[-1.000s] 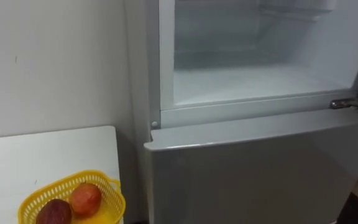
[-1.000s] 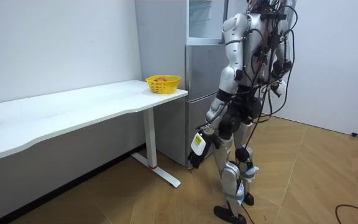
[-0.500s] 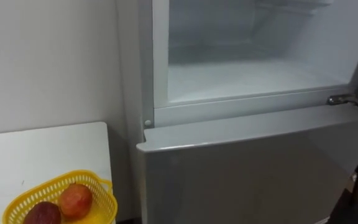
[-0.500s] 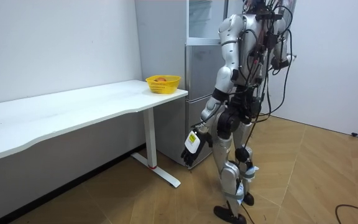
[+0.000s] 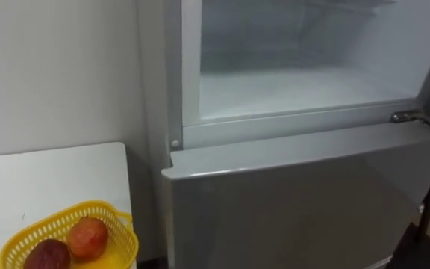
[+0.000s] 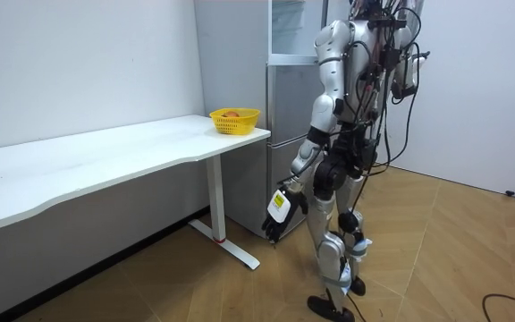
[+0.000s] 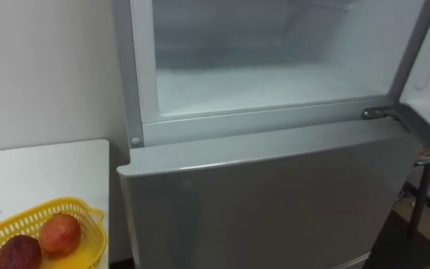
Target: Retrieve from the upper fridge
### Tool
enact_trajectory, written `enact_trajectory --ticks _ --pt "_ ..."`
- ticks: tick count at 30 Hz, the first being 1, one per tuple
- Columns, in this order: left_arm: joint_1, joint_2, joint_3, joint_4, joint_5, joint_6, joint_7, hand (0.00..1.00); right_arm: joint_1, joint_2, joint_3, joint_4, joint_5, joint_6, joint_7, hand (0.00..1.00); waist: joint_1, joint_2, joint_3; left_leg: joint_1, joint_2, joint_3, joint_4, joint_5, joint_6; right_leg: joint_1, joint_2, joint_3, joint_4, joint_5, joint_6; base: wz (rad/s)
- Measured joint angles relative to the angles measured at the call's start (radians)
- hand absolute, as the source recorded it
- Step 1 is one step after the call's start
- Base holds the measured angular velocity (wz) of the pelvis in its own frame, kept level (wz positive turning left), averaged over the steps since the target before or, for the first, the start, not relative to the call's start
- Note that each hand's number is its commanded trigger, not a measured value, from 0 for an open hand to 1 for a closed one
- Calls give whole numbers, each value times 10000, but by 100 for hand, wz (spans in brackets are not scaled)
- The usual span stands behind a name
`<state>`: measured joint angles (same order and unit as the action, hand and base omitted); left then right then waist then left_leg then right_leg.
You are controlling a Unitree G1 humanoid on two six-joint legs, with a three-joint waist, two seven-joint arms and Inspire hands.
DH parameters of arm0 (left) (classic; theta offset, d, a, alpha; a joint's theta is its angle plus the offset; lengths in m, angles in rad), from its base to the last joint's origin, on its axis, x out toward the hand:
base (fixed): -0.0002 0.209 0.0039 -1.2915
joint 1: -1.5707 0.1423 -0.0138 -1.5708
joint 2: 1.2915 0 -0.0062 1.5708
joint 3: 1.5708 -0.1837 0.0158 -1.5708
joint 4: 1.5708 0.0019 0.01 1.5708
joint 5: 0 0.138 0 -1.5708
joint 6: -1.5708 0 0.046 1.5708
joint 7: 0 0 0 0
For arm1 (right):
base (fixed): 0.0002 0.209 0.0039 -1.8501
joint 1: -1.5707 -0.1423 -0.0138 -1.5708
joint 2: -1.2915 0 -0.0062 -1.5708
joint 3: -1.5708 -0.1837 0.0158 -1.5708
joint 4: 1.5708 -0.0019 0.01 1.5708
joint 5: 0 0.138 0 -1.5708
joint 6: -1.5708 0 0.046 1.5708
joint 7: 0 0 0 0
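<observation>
- The robot stood in front of the fridge, and the upper compartment point(image 5: 304, 82) was open, with a white shelf inside.
- What lay deeper inside, I could not tell.
- The lower door point(image 5: 297, 202) was closed.
- The left hand point(image 6: 278, 215) hung low beside the leg and the right hand point(image 6: 410, 76) was raised; for both, I could not tell the fingers.
- On the worktop point(image 5: 43, 179) a yellow basket point(image 5: 122, 232) held two fruits point(image 5: 87, 237).

Satin-grey, metal-look fridge point(image 5: 290, 202), its interior smooth white plastic, beside a matt white counter point(image 5: 51, 179) with a yellow plastic lattice basket point(image 5: 122, 224); glossy wood-grain floor point(image 6: 445, 259).
</observation>
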<state>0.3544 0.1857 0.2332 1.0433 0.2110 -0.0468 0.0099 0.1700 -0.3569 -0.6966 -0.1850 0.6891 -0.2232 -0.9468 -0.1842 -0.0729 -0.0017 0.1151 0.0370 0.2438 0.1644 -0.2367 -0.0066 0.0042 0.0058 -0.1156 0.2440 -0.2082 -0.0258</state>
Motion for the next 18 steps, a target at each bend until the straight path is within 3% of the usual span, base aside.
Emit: enact_trajectory --ticks 8,14,16,18 --pt "-141 -286 427 240 84 -84 -9 0 -1 1 589 -618 -642 509 521 0 73 1 5 -10 -17 36 5 22 -16 -161 -16 57 198 -55 -22 -2" --pt "-324 -299 380 984 270 -244 -14 0 0 0 1487 -1236 -3013 508 1083 0 371 -83 59 -53 -8 -74 84 37 -32 -186 -37 27 339 -119 -54 1" --pt "-411 -294 365 982 272 -245 -13 0 -40 -1 1633 -1653 -3026 508 1341 0 581 -130 85 -157 23 -69 247 37 -31 -231 -30 20 312 -98 -77 0" --pt "-453 -276 253 988 356 -245 -11 0 -654 -13 1681 -2354 -2960 473 1631 0 756 -172 107 -198 47 -83 273 40 -36 -237 4 24 260 -62 -105 4"
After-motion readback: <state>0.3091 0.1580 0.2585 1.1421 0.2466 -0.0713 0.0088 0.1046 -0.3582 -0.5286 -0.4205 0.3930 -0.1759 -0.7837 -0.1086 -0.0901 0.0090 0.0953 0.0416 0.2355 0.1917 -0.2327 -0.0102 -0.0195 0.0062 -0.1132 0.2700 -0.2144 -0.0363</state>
